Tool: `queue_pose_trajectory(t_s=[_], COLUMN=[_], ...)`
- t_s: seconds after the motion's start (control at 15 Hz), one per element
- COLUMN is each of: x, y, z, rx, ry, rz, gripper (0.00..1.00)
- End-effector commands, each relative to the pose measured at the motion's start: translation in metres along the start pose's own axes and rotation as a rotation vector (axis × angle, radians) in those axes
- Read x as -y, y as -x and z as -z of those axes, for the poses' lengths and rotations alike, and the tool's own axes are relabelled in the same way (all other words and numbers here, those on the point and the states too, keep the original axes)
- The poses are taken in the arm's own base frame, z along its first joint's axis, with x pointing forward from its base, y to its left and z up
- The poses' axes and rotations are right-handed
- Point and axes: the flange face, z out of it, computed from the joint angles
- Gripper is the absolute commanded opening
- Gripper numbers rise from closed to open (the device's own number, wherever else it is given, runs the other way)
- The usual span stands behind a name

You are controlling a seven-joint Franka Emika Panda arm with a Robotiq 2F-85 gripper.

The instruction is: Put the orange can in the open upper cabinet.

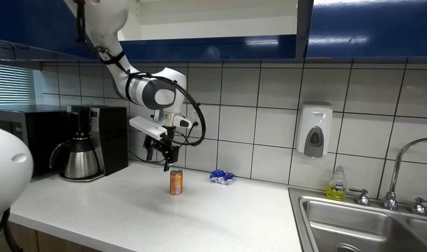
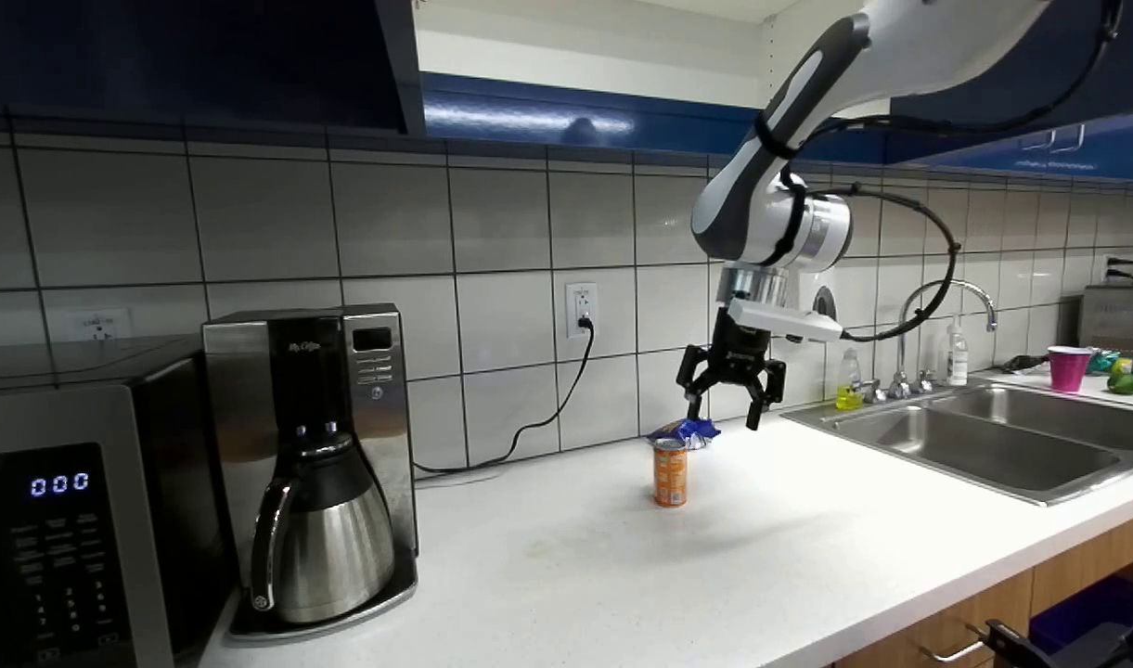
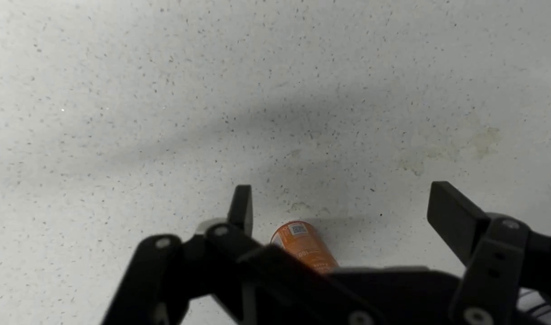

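Note:
The orange can (image 1: pixel 176 183) stands upright on the white counter; it shows in both exterior views (image 2: pixel 670 475). In the wrist view the can (image 3: pixel 304 246) shows low between the fingers, nearer the left one, its upper part hidden behind the gripper's linkage. My gripper (image 1: pixel 157 162) is open and empty, pointing down, with its fingertips above the level of the can's top and apart from it. It also shows open in an exterior view (image 2: pixel 724 416) and the wrist view (image 3: pixel 340 203). The open upper cabinet (image 1: pixel 216 26), cream inside with a blue lower edge, also shows (image 2: pixel 585 46).
A crumpled blue wrapper (image 1: pixel 222 176) lies near the tiled wall. A coffee maker with a steel pot (image 2: pixel 334 547) and a microwave (image 2: pixel 65 538) stand at one end. A sink (image 1: pixel 353 217), faucet (image 1: pixel 397 168), dish soap (image 1: pixel 336 185) and wall soap dispenser (image 1: pixel 314 129) are at the other.

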Motion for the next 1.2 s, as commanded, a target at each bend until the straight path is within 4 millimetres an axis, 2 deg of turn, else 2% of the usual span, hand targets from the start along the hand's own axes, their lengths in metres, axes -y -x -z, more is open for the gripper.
queue_pose_trajectory(t_s=[0.0,0.27,0.53,1.13], x=[0.004,0.012,0.014,0.013], y=[-0.033,-0.054,-0.064,-0.071], z=[-0.032,-0.063,-0.084,-0.106], rx=[0.003,-0.01,-0.036,-0.153], ry=[0.036,0.077,0.109,0.144], rz=[0.029,0.064,0.082,0.062], gripper=[1.0,1.0,1.0,1.0])
